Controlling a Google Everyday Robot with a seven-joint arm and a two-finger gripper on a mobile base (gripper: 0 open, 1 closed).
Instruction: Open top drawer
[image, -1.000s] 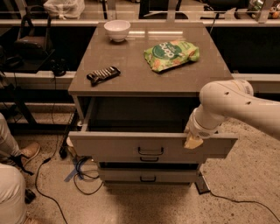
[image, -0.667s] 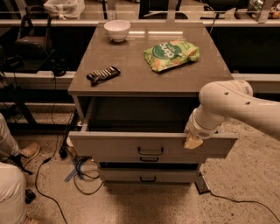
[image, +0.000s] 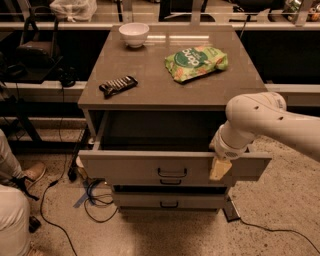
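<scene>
The grey-brown cabinet fills the middle of the view, and everything else sits around it. A white robot arm reaches in from the cabinet's right side and bends down toward its front. The top drawer stands well out from the cabinet's front, its dark inside showing behind the wide flat panel. Below it, at the cabinet's foot, a narrower lower drawer sits further back. On the cabinet's surface, a green chip bag lies toward the back right, a white bowl stands at the back left, and a black snack bar lies near the front left edge. The claw hangs over the top edge of the top drawer's panel, right of the cabinet's centre line, with a beige pad lying against the panel face; whether it is spread or clamped cannot be told. The drawer's small black bar handle sits at the panel's centre, apart from the claw.
</scene>
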